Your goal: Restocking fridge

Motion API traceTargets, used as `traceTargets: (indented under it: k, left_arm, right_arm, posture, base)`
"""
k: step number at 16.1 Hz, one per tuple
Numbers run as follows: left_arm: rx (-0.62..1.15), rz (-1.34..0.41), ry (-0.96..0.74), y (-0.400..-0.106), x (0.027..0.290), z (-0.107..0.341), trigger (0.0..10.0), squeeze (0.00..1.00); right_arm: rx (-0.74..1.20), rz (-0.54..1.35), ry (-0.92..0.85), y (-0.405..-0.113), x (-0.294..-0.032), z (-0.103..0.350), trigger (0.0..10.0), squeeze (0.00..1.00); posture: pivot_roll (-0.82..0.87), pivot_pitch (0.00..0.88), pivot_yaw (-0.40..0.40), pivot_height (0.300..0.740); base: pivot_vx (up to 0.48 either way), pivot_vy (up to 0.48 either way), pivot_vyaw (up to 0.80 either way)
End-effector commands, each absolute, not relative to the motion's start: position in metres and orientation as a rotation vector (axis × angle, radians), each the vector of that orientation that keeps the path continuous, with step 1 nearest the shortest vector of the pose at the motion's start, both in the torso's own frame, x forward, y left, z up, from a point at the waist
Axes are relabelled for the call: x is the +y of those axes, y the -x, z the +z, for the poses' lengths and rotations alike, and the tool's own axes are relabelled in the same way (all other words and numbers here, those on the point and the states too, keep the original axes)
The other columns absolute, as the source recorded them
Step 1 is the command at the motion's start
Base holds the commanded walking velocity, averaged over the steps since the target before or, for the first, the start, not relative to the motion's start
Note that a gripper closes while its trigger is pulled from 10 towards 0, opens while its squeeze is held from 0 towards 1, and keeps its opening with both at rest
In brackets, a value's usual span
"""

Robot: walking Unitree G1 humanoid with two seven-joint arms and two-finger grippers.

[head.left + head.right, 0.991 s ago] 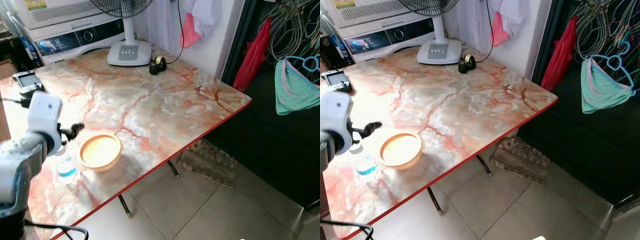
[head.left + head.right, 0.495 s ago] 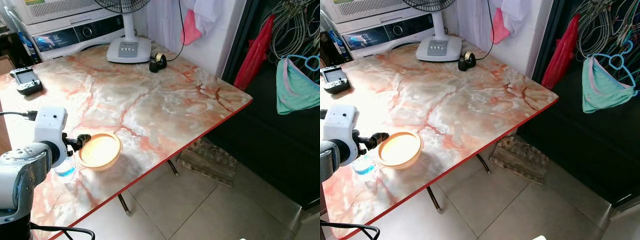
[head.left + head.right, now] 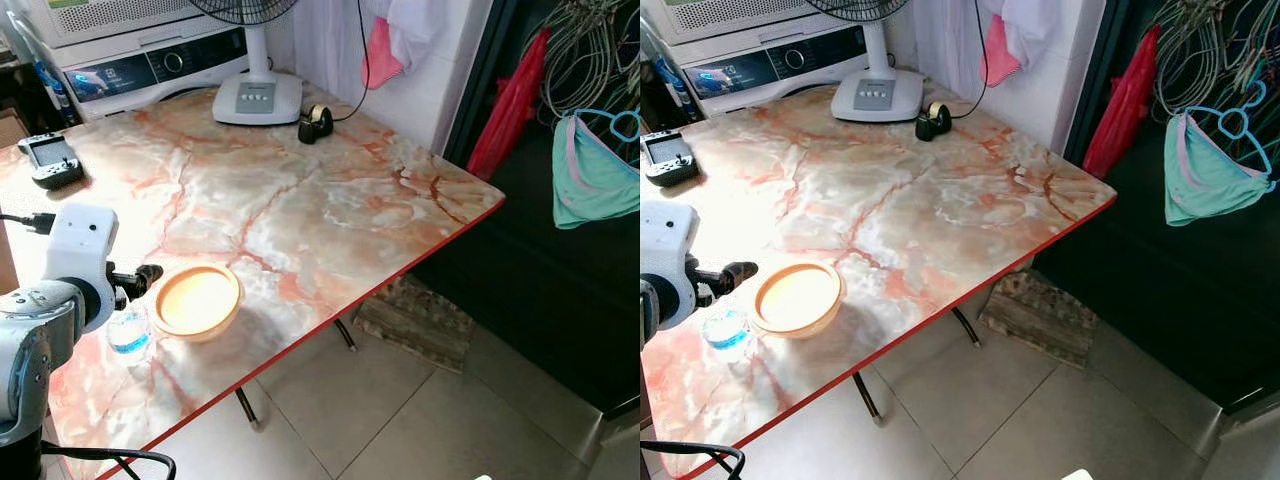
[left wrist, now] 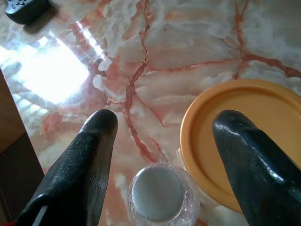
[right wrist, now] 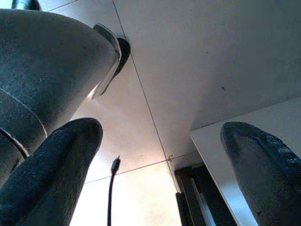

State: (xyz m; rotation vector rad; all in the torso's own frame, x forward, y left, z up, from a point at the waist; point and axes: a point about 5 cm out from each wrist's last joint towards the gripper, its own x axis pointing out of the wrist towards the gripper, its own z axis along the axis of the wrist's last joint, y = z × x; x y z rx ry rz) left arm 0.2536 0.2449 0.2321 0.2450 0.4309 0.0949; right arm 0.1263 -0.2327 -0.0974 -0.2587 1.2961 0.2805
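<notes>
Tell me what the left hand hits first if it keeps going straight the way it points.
Probably the water bottle: its cap sits between the open left hand fingers, beside the orange bowl. Depth is unclear.

Head eyes look down across the marble table (image 3: 330,200); left wrist camera hovers close above the orange bowl (image 4: 244,136) both share; right wrist faces floor tiles (image 5: 188,61)

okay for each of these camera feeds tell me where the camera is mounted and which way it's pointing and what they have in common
Left eye and right eye views: on the head, looking down at the marble table; the left arm shows at the near left.
Left wrist view: looks down between the open left pincer at the water bottle and orange bowl.
Right wrist view: past the open right pincer at floor tiles and the robot's body.
Shared: head and left wrist views all show bottle and bowl.
</notes>
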Motion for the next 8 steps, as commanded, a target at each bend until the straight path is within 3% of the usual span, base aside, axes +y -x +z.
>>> traceTargets:
  k: [1,8]
  left_arm:
    - [0.41,0.108,-0.258,-0.2509,0.2438,0.2375,10.0,0.0]
    - [0.445,0.126,-0.271,-0.2466,0.2457,0.2332,10.0,0.0]
  right_arm:
    - [1.296,0.279,0.267,-0.1254,-0.2354,-0.097,10.0,0.0]
    - [1.295,0.289,0.278,-0.1271,-0.236,-0.0963,10.0,0.0]
  posture:
    - [0.09,0.055,-0.049,0.74]
    - [0.1,0.052,-0.054,0.74]
  base:
    - [0.0,0.0,0.0]
    - [0.0,0.0,0.0]
